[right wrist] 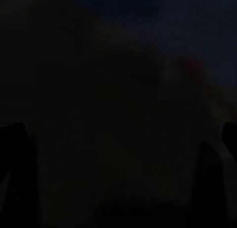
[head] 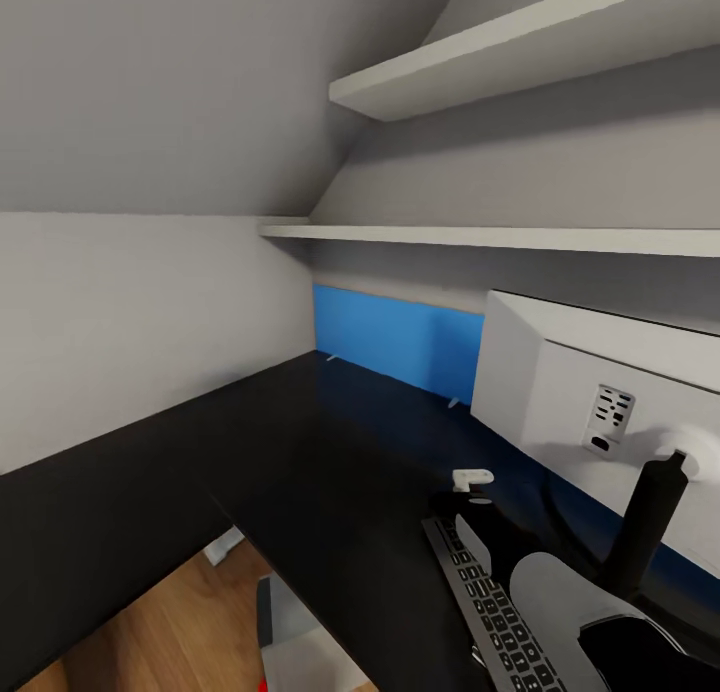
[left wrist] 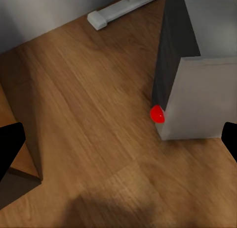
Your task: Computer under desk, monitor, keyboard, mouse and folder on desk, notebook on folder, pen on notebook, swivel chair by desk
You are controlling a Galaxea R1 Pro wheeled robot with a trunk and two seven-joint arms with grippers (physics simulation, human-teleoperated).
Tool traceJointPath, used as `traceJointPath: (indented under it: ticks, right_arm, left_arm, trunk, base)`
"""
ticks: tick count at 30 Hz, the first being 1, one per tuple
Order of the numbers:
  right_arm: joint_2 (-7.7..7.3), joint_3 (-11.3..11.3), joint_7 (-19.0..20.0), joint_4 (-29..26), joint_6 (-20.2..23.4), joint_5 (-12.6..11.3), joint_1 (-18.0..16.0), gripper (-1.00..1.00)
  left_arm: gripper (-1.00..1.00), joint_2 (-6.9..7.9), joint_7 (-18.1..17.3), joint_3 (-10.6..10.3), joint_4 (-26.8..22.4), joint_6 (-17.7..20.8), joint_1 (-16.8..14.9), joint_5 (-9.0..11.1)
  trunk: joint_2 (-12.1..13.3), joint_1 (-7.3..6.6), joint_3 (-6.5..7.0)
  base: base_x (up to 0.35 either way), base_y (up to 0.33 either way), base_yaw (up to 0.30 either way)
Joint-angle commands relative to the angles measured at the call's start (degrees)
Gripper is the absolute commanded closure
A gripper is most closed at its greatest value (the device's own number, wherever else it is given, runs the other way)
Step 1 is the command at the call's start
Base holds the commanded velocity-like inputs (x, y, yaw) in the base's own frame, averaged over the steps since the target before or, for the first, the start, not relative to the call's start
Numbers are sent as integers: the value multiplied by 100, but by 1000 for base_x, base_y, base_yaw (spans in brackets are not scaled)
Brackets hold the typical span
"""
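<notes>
Black desk [head: 300, 472] carries the monitor [head: 590, 392] at far right and the keyboard [head: 490, 602] near it. Left tool [left wrist: 118, 139], released and empty, hangs over the computer [left wrist: 197, 94] on the floor. Right tool's state cannot be told; it should approach slowly.

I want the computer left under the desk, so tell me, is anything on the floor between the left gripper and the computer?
Nothing visible does. In the left wrist view the computer stands on bare wood floor, and the left gripper, fingers apart, looks down at open planks in front of it. A white strip lies farther off by the wall.
</notes>
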Motion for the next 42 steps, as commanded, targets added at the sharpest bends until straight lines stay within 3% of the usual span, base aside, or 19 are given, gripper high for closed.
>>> traceJointPath:
  ticks: [1,20,42]
  right_arm:
    - [-5,54,-45,11,63,-40,2,-100]
    - [-4,54,-54,11,71,-40,2,-100]
    - [-5,54,-54,11,69,-40,2,-100]
  left_arm:
    - [-100,0,40,-49,1,-9,-4,19]
    - [-100,25,46,-38,1,-11,-4,32]
    - [-100,32,55,-34,1,-18,-4,39]
  trunk:
    - [-2,0,-8]
    - [-2,0,-8]
    - [-2,0,-8]
  base:
    - [0,0,0]
    - [-48,0,0]
    - [-145,0,0]
